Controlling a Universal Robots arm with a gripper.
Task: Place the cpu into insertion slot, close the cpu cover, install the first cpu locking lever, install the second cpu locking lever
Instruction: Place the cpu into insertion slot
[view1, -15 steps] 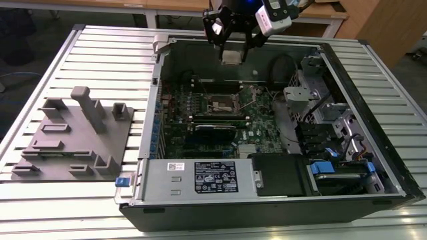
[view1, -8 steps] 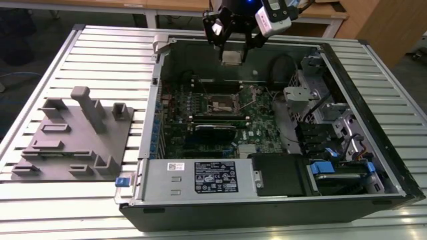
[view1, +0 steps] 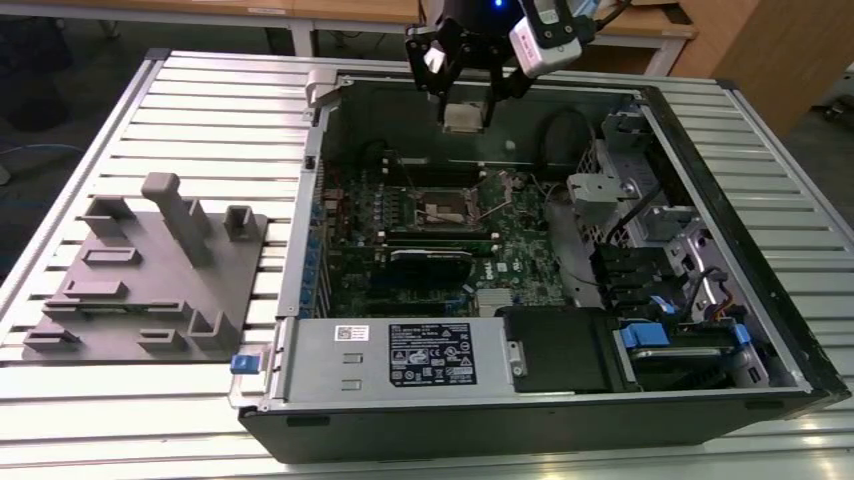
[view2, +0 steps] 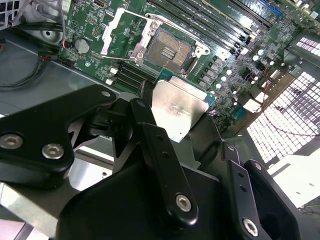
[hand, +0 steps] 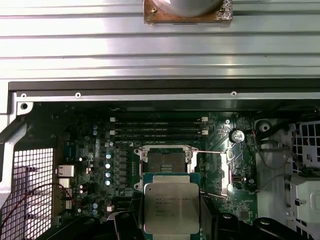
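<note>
- Nearest in the exterior view, on the slatted surface (view1: 120, 405), an open computer case (view1: 534, 435) holds a grey labelled power box (view1: 400, 355) along its near side.
- On the exterior view's left, a grey block of pegs and pockets (view1: 147, 280) lies on the surface just beside the case.
- Farther in, on the green board (view1: 400, 235), the socket (view1: 447, 205) (view2: 167, 50) (hand: 165, 160) lies bare with its dark centre showing, near the long black memory slots (hand: 157, 127).
- The cover (view2: 110, 35), a thin silver frame, stands tilted up off the socket at one side.
- Above the far part of the case, the black claw (view1: 466, 112) (view2: 180, 122) (hand: 171, 224) is clamped on the chip (view1: 463, 120) (view2: 180, 105) (hand: 171, 205), a finger on each of two opposite edges.
- The chip shows its silver face in both wrist views and hangs in the air, apart from the socket.
</note>
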